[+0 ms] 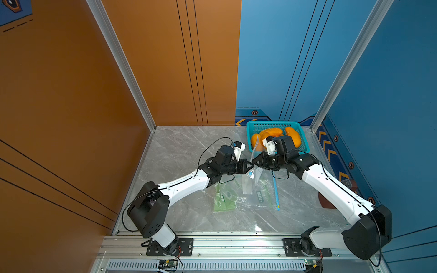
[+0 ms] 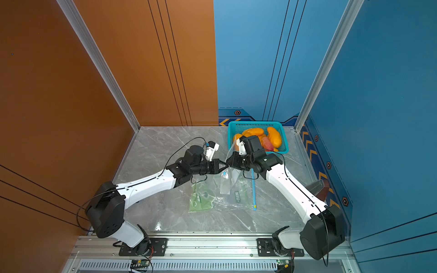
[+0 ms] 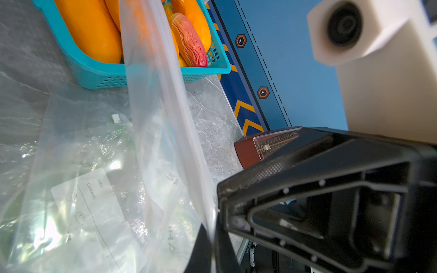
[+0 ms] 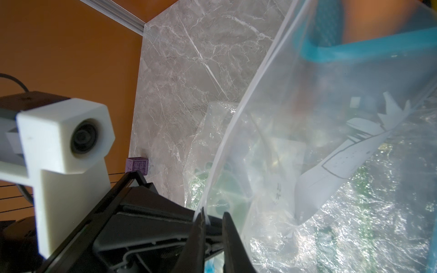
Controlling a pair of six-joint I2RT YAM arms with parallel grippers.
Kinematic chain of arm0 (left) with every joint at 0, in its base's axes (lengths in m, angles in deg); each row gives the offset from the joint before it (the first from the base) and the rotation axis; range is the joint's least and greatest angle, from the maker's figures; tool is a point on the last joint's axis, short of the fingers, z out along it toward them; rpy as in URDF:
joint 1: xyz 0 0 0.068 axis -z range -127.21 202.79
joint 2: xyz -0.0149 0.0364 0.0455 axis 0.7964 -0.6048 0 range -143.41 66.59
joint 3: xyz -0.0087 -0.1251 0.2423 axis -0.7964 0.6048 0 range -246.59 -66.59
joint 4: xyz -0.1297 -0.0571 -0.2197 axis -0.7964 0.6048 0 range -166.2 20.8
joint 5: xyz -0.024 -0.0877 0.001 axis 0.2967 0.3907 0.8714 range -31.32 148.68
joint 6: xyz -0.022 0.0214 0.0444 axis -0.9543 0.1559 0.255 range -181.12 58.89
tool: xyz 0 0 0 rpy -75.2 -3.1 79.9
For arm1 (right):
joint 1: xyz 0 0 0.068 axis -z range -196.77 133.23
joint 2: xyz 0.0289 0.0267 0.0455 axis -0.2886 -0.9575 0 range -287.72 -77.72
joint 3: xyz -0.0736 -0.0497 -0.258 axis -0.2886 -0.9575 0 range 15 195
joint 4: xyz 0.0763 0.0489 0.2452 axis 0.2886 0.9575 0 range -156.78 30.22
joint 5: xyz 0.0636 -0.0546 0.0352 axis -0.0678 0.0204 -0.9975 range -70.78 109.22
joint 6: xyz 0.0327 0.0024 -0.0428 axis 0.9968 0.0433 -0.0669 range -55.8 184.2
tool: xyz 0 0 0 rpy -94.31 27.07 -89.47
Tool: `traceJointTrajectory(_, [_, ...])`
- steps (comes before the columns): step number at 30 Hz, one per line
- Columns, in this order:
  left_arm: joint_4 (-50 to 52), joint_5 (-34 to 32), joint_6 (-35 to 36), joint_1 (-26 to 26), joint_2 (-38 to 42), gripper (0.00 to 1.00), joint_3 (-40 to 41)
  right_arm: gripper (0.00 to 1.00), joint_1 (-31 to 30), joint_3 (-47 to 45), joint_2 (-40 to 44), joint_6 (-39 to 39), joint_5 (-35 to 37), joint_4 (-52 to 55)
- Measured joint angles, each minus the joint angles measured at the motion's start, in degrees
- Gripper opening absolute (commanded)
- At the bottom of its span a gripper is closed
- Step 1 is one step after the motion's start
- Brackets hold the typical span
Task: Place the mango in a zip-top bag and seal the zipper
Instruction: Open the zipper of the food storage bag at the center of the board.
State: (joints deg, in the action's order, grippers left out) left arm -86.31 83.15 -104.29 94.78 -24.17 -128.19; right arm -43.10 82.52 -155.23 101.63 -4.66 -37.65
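Clear zip-top bag [image 1: 248,184] hangs pinched in the left claw [image 1: 251,164]; the right claw [image 1: 255,162], slightly parted, straddles its rim. Next, probably: pull the mouth open.

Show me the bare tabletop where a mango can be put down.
Free: marble between the left arm and orange wall; the strip between the flat bags and front rail. Crowded: centre, under the raised bag, and the basket corner.
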Motion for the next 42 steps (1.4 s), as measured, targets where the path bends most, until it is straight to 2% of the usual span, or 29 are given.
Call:
traceJointTrajectory(7, [0.0, 1.2, 0.0, 0.0, 0.0, 0.0, 0.0, 0.14, 0.1, -0.1, 0.0, 0.0, -1.4, -0.9])
traceJointTrajectory(15, [0.0, 1.5, 0.0, 0.0, 0.0, 0.0, 0.0, 0.04, 0.1, -0.3, -0.1, 0.0, -1.9, -1.3])
traceJointTrajectory(25, [0.5, 1.5, 0.0, 0.0, 0.0, 0.0, 0.0, 0.0, 0.1, -1.0, -0.5, 0.0, -2.1, -2.6])
traceJointTrajectory(29, [0.4, 1.5, 0.0, -0.1, 0.0, 0.11, 0.2, 0.0, 0.1, -1.2, -0.5, 0.0, -1.9, -2.8])
traceJointTrajectory(35, [0.3, 1.5, -0.5, -0.6, 0.0, 0.17, 1.2, 0.0, 0.4, -2.8, -0.5, 0.0, 0.0, -2.6])
traceJointTrajectory(42, [-0.1, 1.3, -1.2, -1.1, 0.0, 0.09, 1.4, 0.0, 0.6, -3.7, -0.5, 0.0, 1.7, -2.5])
